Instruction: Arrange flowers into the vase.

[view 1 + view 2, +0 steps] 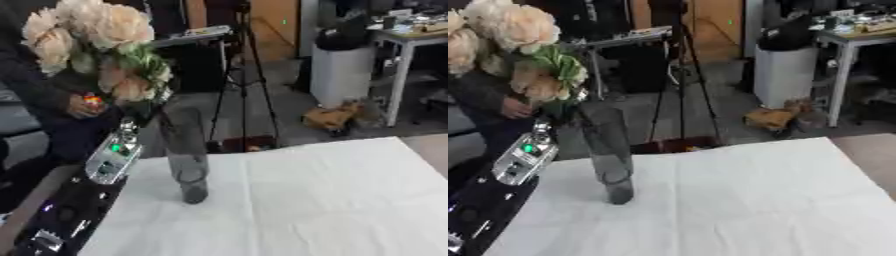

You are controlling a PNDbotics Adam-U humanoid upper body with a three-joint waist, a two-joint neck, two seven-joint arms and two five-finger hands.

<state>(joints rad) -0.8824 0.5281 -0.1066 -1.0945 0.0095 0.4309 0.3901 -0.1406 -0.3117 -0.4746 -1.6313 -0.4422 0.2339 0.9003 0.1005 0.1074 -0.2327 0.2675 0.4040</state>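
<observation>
Left hand [131, 117] at the table's [350, 200] far-left edge, just below the flowers [96, 45]; grip unreadable. Bouquet sits over the vase [185, 155] mouth. Vase is tall and narrow: a sideways nudge could probably tip it. Right hand unseen.

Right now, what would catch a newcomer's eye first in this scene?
The big bunch of pale peach flowers at upper left stands out most, held up above a tall dark glass vase. The vase stands on the white tablecloth, left of centre. The robot's left arm, black with a green light, rises from the lower left towards the flowers.
</observation>
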